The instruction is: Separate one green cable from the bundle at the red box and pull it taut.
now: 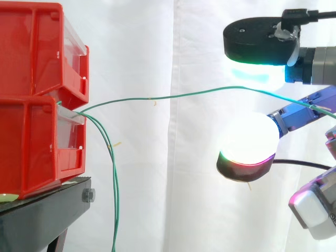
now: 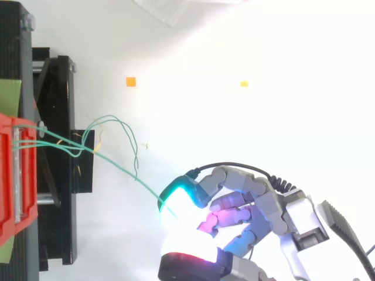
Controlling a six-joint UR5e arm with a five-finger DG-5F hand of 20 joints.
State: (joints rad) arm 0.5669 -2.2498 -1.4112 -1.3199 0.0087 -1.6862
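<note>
We count two red bins, the upper bin [image 1: 31,47] set directly on the lower bin [image 1: 31,147], and both stand on one black stand [image 1: 47,210] before the white curtain [image 1: 173,184].

From the front opening of the lower bin come three green cables. Two of them, the hanging cables [image 1: 113,173], drop just beside the front of the lower bin and go down past the stand. Seen from above, they make loose loops near the bin, and these loops cross the third one close to where it leaves the bin. The third, the lifted cable [image 1: 173,96], goes away from the lower bin, apart from the other two, in a shallow arc that is not quite a straight line. It reaches the hand [image 2: 263,205], which is well apart from the bin.

There is one hand. Its fingers are curled, and the cable passes between two glowing fingertips [image 1: 252,39], one above it and one below. It then lies across a finger further in. We think the hand holds the cable there, but the bright glow hides the exact place of contact.

In the top view, two small markers, one orange and one yellow, lie on the white ground, far from the lower bin.
</note>
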